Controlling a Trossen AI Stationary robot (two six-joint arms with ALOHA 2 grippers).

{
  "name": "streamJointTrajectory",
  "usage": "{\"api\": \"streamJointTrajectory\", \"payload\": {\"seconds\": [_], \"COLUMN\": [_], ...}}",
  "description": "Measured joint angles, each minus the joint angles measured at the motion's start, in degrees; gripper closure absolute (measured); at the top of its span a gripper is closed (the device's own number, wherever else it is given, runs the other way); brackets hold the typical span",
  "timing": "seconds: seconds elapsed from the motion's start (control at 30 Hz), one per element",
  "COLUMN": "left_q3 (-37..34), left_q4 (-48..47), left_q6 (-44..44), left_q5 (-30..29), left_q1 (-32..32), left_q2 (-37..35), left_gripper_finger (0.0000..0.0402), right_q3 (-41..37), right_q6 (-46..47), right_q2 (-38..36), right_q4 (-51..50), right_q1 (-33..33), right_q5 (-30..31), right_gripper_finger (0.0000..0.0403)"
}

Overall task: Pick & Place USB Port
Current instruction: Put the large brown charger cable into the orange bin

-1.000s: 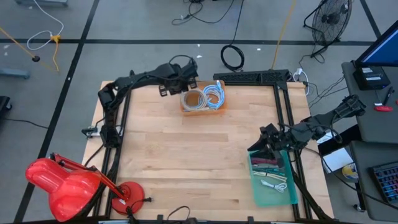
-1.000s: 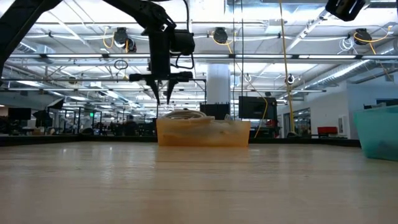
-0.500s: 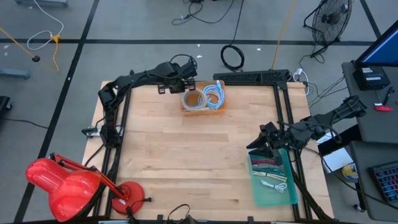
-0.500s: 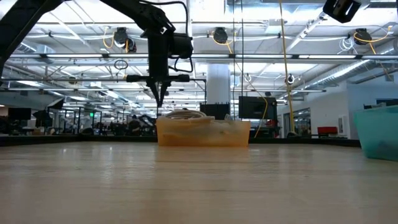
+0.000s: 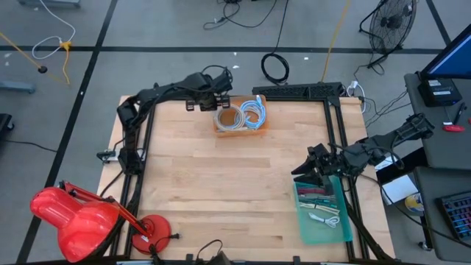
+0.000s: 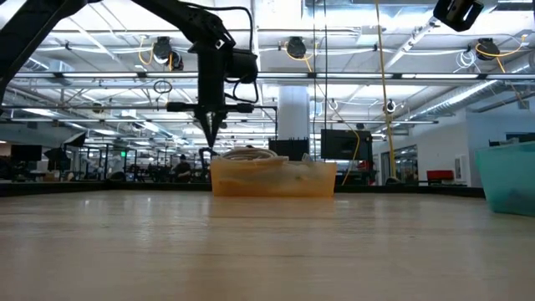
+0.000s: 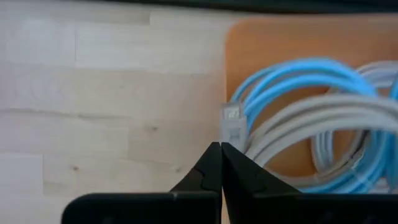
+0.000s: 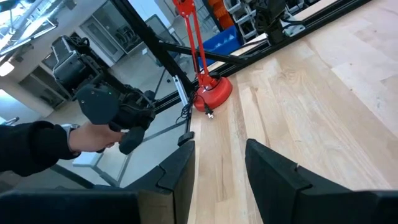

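Note:
An orange tray [image 5: 221, 126] at the table's far edge holds coiled blue cable [image 7: 292, 78] and grey cable [image 7: 311, 121]. A clear plug [image 7: 231, 119] lies at the tray's left rim. I cannot make out a USB port among them. My left gripper [image 7: 221, 148] points down, shut with nothing between its fingers. It hangs just above that left rim [image 6: 212, 163], near the plug. My right gripper [image 8: 217, 163] stands open and about level at the table's right side, over the far end of a teal bin [image 5: 324, 221] of cables.
A red desk lamp [image 5: 73, 217] stands at the near left corner. Black frame rails [image 5: 136, 147] run along the table's left and right sides. Bare wood [image 5: 221, 184] spreads across the middle. Beyond the table, a person's hand [image 8: 93, 134] holds a dark controller.
My left gripper has shut on nothing above the tray's left rim, and has rolled a little about its own axis while it stayed over the same spot. The cables have not moved.

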Motion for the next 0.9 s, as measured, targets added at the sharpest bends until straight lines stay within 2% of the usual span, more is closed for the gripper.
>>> {"api": "streamJointTrajectory", "payload": {"seconds": [0.37,0.63,0.9], "left_q3": [-2.4,-6.6,-7.1], "left_q4": [-0.1,6.8,10.1], "left_q6": [0.2,-0.2,-0.6], "left_q5": [0.5,2.4,2.4], "left_q1": [0.0,-0.5,-0.7], "left_q2": [0.4,0.5,0.5], "left_gripper_finger": [0.0401,0.0401,0.0401], "right_q3": [0.0,0.0,0.0], "right_q6": [0.0,0.0,0.0], "right_q2": [0.0,0.0,0.0], "right_q4": [0.0,-0.2,-0.4], "right_q1": [0.0,0.0,0.0], "right_q5": [0.0,0.0,1.0], "right_gripper_finger": [0.0268,0.0268,0.0268]}}
